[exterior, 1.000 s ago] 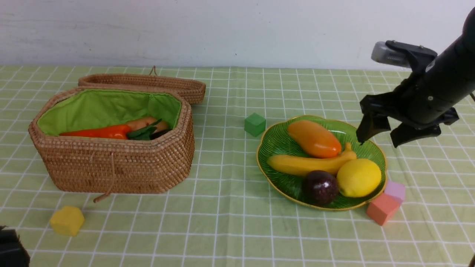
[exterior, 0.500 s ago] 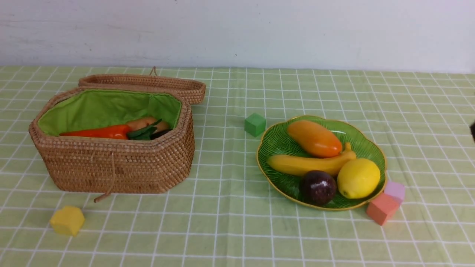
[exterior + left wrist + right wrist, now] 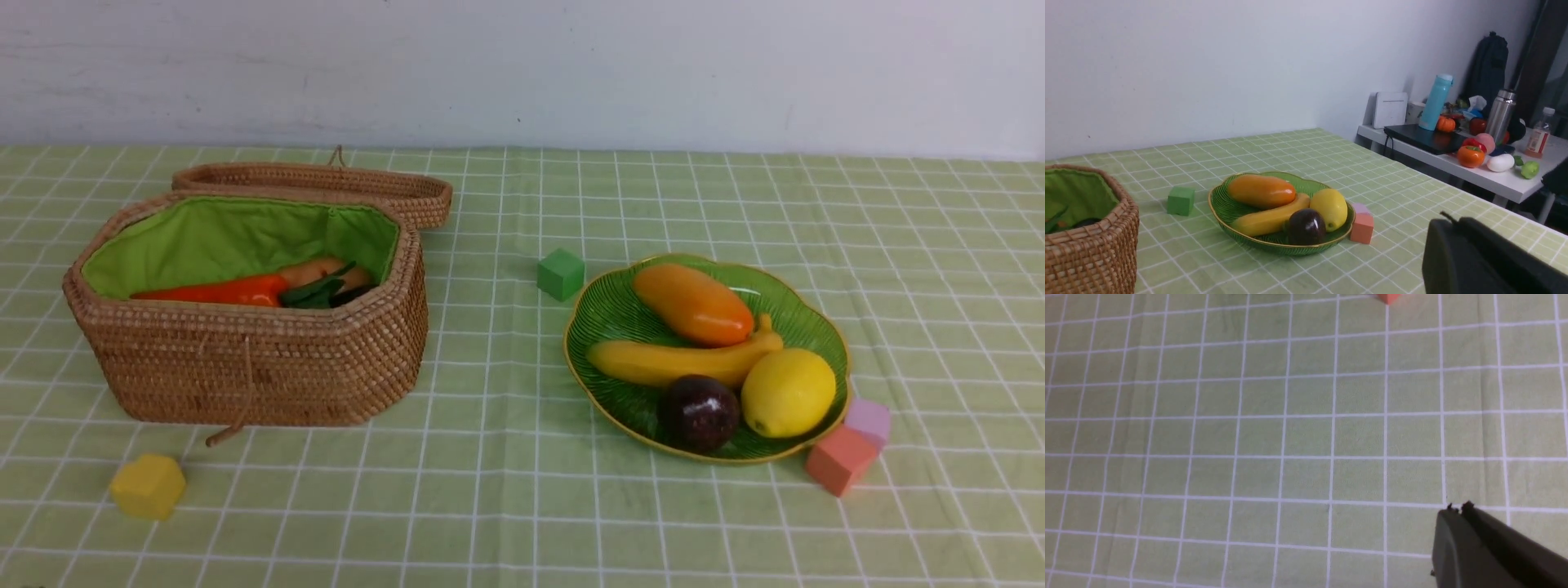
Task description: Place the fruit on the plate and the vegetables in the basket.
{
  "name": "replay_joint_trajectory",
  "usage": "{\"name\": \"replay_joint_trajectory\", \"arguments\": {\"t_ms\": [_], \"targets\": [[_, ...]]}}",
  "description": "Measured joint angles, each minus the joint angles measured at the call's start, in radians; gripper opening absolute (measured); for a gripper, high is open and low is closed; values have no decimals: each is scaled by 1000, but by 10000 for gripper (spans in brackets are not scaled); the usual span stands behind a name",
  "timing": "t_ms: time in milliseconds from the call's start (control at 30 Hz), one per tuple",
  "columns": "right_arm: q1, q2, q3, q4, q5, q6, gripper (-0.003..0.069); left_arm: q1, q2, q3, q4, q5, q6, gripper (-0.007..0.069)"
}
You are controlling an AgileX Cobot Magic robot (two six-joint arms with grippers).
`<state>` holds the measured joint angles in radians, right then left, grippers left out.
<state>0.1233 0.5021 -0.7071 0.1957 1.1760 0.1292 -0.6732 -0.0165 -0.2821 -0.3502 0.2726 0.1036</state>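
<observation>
— Claws first: what are they doing?

— Both are showing in the wrist views. The left claw is sitting closed with nothing in it, raised and on the near side of the plate, well apart from it. The right claw is likewise pressed together and empty, hanging over bare checked cloth, with only a corner of the pink block peeking in at the frame edge.

— And the fruit?

— All four are lying on the plate: the mango at the back, the banana across the middle, the mangosteen and the lemon at the front, touching each other.

— The vegetables?

— They are resting in the basket, whose lid is lying open behind it. The carrot is showing clearly, the potato is peeking out behind its leaves, and a dark sliver beside them is probably the eggplant, though I cannot tell.

— Edges and room?

— The pink block and a lilac block are sitting just beside the plate's front right rim. A green block is standing near its back left rim, and a yellow block is lying in front of the basket. Between basket and plate the surface is running open.
</observation>
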Motion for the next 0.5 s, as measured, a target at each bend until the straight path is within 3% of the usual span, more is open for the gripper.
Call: {"name": "replay_joint_trajectory", "arguments": {"t_ms": [133, 500], "targets": [[0, -32, 72, 25, -83, 2, 6, 0, 0, 18, 0, -10, 0, -13], [0, -34, 90, 31, -91, 2, 16, 0, 0, 21, 0, 30, 0, -13]]}}
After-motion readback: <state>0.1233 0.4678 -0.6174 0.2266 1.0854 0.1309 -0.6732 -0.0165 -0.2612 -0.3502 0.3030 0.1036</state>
